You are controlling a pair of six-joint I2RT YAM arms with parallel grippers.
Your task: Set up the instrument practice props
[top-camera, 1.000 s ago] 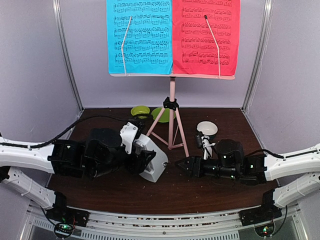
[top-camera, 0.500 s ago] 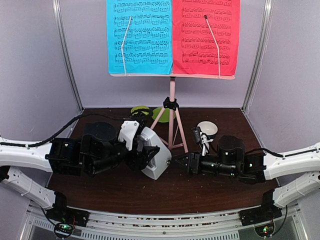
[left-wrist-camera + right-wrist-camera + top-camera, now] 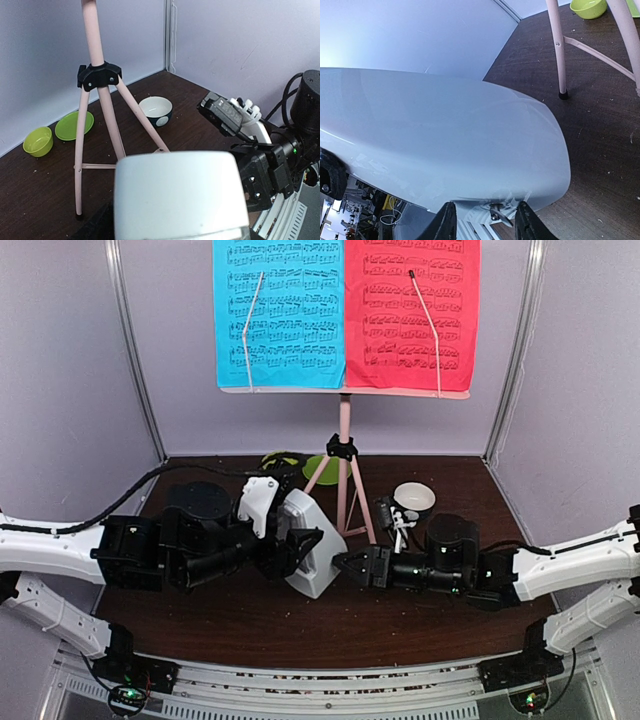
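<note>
"Where was the metronome (image 3: pixel 312 558) when you looked?"

"Grasped in the left pincer (image 3: pixel 288 546), tipped over at an angle above the worktop (image 3: pixel 250 625). Its lower end was nearest the right pincer (image 3: pixel 347 565). Whether a corner touched the wood, I couldn't tell. The pink music stand (image 3: pixel 344 435) stood just beyond both pincers, with the blue sheet (image 3: pixel 278 310) and the red sheet (image 3: pixel 410 310) on its desk, high above them."

"Had the right pincer got hold of anything?"

"I couldn't tell. Its fingers (image 3: pixel 446 222) stood apart on either side of the metronome's small metal key, right up against it, but I couldn't see whether they pinched it."

"How would you reckon it handles?"

"Light, I'd judge. It looked like a hollow shell, stiff but glossy and sloping, so a pincer might slide towards the narrow top. The smooth face looked thin, so I wouldn't squeeze hard there. Better to take it low, across the flat sides near the base, and keep it from twisting."
</note>
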